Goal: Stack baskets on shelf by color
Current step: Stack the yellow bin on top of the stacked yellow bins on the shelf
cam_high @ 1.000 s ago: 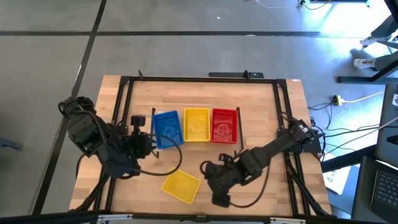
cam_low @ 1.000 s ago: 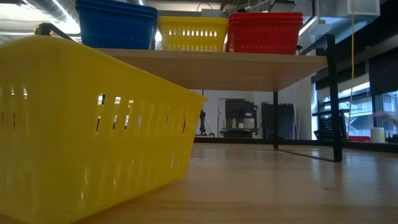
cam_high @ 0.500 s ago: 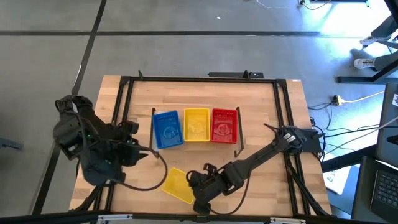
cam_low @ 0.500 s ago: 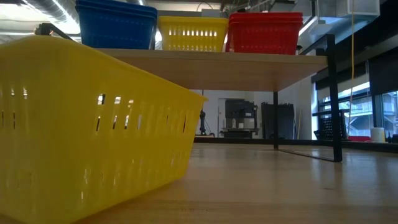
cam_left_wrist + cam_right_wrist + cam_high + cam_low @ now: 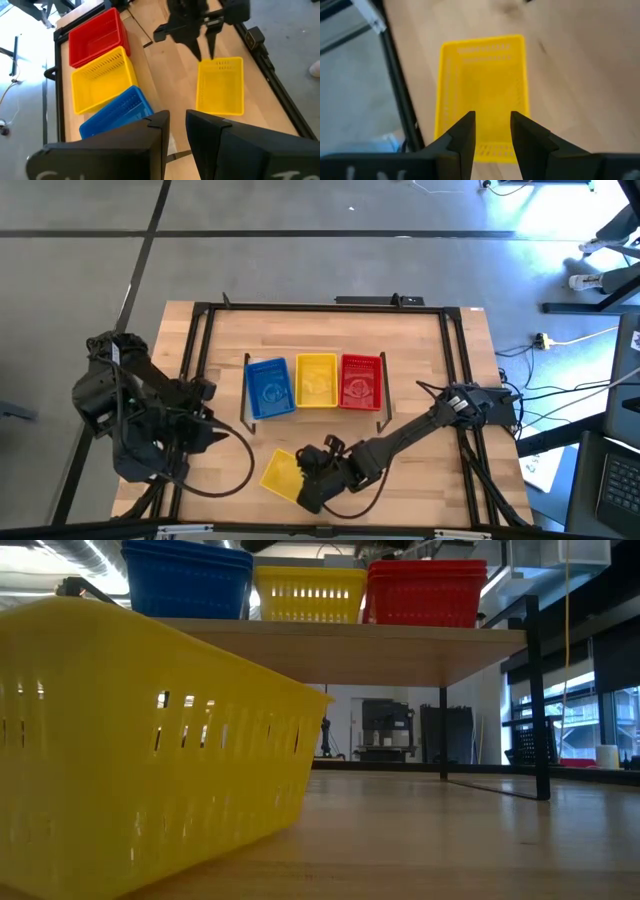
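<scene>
Tabletop [image 5: 420, 360]: right end effector [image 5: 202, 47] (parted, left wrist view) over yellow basket [image 5: 280, 473].

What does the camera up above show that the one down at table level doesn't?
Only the high view shows the two arms: the right gripper reaching over the loose yellow basket, open, and the left gripper waiting at the table's left side. It also looks down into the blue basket, yellow basket and red basket. Only the low view shows the shelf from below, its black legs and the room behind. Both show the loose yellow basket on the table and the three colours side by side on the shelf.
</scene>
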Motion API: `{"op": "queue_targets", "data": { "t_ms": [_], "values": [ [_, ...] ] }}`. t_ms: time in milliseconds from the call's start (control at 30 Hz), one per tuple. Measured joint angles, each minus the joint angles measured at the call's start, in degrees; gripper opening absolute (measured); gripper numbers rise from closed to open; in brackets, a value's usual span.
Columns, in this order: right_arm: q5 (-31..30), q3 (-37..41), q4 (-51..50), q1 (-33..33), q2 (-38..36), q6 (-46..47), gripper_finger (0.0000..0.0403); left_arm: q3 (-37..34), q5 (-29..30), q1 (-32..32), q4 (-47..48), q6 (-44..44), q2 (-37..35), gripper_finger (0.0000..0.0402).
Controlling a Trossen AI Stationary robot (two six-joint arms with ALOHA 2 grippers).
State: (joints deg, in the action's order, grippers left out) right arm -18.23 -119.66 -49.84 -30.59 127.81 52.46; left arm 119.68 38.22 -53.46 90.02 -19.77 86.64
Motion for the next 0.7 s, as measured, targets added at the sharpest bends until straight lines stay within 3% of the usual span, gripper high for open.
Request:
{"op": "queue_targets", "data": {
  "t_ms": [200, 700],
  "values": [
    [-5.2, 0.0, 0.0, 0.0, 0.0, 2.6, 0.0119, 0.0, 0.0, 0.0, 0.0, 0.4, 0.0, 0.0055],
    [-5.1, 0.0, 1.0, 0.0, 0.5, 2.8, 0.0119, 0.0, 0.0, 0.0, 0.0, 0.4, 0.0, 0.0055]
  ]
}}
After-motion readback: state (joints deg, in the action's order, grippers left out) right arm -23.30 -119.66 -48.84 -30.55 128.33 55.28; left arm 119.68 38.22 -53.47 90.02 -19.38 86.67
